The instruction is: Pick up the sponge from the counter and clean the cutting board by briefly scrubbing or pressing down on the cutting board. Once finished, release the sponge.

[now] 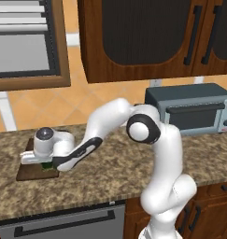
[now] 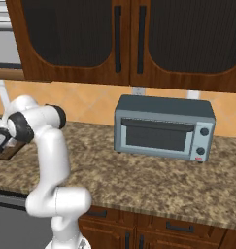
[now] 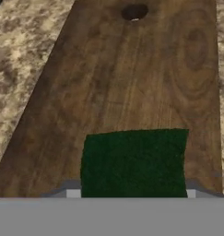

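The dark brown cutting board (image 3: 132, 69) lies on the speckled granite counter (image 1: 115, 172), its small hole (image 3: 134, 11) at the far short edge in the hand view. The dark green sponge (image 3: 134, 161) sits between the fingers of my gripper (image 3: 132, 195), pressed flat against the board's near part. From the left base camera, the gripper (image 1: 46, 163) points down over the cutting board (image 1: 28, 173), and a sliver of green sponge (image 1: 47, 165) shows under the hand. The fingertips themselves show on either side of the sponge. A corner of the cutting board (image 2: 5, 153) peeks out at the left edge of the right base view.
A grey toaster oven (image 1: 192, 109) stands at the back of the counter to the right, seen also from the other side as the toaster oven (image 2: 163, 127). Dark wood cabinets (image 2: 114, 39) hang above. Open granite lies between the board and the oven.
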Tool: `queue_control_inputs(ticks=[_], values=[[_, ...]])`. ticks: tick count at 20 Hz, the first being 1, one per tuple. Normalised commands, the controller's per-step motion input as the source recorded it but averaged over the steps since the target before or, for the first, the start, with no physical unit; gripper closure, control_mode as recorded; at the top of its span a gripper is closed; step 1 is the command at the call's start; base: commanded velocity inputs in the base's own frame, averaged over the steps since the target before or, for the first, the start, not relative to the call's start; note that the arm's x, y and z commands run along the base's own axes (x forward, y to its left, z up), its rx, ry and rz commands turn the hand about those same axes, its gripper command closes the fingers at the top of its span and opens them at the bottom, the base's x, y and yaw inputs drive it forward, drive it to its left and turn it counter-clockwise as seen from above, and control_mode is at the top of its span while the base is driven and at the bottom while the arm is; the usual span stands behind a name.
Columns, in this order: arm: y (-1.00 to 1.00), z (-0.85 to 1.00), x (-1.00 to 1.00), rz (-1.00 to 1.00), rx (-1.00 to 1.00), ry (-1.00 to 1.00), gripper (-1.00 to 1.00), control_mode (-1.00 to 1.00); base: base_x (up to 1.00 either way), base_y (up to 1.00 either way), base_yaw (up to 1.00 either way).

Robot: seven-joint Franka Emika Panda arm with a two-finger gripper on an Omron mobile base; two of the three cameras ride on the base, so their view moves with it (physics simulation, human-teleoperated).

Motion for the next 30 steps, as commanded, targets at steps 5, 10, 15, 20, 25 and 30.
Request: queue_control_inputs(ticks=[5, 10, 15, 20, 25, 30], values=[[-0.14, -1.0, -0.26, 0.16, -0.21, 0.19, 1.0, -1.0, 0.0, 0.0, 0.0], [-0.64, -0.99, -0.91, 0.2, -0.04, 0.01, 1.0, -1.0, 0.0, 0.0, 0.0], [0.05, -0.29, -0.5, 0.02, 0.2, -0.28, 1.0, -1.0, 0.0, 0.0, 0.0], [0.25, 0.02, 0.03, 0.0, 0.22, -0.21, 1.0, -1.0, 0.0, 0.0, 0.0], [0.39, -0.49, 0.17, 0.0, 0.03, 0.01, 1.0, -1.0, 0.0, 0.0, 0.0], [1.0, 0.34, 0.32, -0.01, 0.0, 0.01, 1.0, -1.0, 0.0, 0.0, 0.0]])
